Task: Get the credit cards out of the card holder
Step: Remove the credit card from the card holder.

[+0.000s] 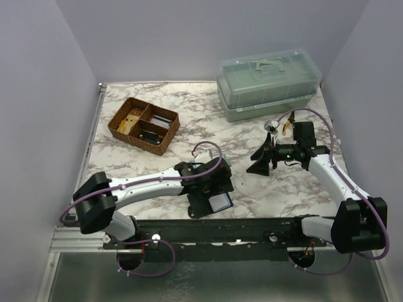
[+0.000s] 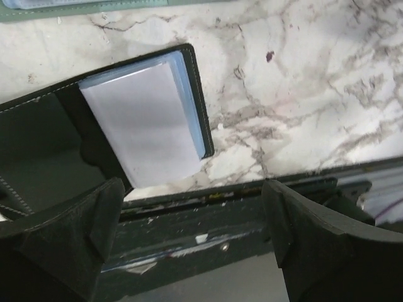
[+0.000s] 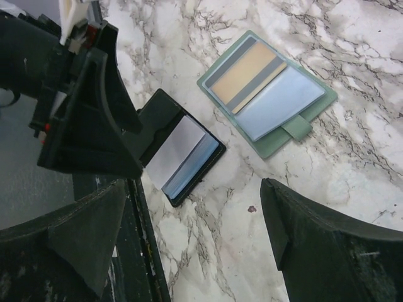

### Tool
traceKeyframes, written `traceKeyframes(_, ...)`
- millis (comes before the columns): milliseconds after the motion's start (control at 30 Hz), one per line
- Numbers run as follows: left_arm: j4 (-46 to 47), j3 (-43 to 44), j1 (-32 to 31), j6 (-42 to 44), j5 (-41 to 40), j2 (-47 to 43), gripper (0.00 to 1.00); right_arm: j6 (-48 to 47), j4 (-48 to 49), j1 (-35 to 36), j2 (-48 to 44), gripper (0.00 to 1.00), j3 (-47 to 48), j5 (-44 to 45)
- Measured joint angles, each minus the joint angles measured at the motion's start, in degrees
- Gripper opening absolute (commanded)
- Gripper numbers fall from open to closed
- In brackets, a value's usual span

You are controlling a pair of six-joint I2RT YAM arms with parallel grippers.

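Cards (image 2: 146, 126), pale blue-grey and stacked, sit in one half of the black wallet (image 2: 44, 148), which lies opened flat on the marble table (image 1: 126, 165) just beyond the dark rail (image 1: 208, 226), with a thin strip of marble showing between its nearest corner and the rail. The stack lies clear of the black pocket of the other half. The top card looks whitish; blue edges of the ones under it show along the side.

The left gripper (image 2: 193, 189) hangs over the rail side of the wallet. Its fingers (image 2: 69, 242) are spread wide and nothing is between them; the cards lie ahead of them, not in their grasp. In the right wrist view one finger stands at the black half of the wallet, though whether it touches the leather cannot be told.

The right gripper (image 3: 195, 185) is farther from the rail and off to the right, its fingers (image 3: 327, 248) also wide apart and holding nothing.

A green wallet (image 3: 296, 129) lies open a little farther from the rail than the black one, apart from it, showing a tan striped card and a pale blue one. Well beyond the rail on the left stands a wicker tray (image 1: 140, 143); farthest from the rail, on the right, is a clear-lidded plastic box (image 1: 267, 78).
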Motion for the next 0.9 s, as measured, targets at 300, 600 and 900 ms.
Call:
traceKeyframes(300, -8.50, 11.30, -1.88, -6.38, -6.91, 17.77, 0.93, 0.04, 0.00, -0.02, -0.44, 0.95, 0.00, 1.97)
traceKeyframes(600, -14.67, 13.25, -2.08, -6.64, -8.52, 22.18, 0.79, 0.07, 0.02, -0.04, -1.53, 0.95, 0.00, 2.62)
traceKeyframes(900, -15.87, 10.73, -2.54, -6.12, -8.74, 17.27, 0.80, 0.04, 0.02, -0.04, -1.53, 0.95, 0.00, 2.60)
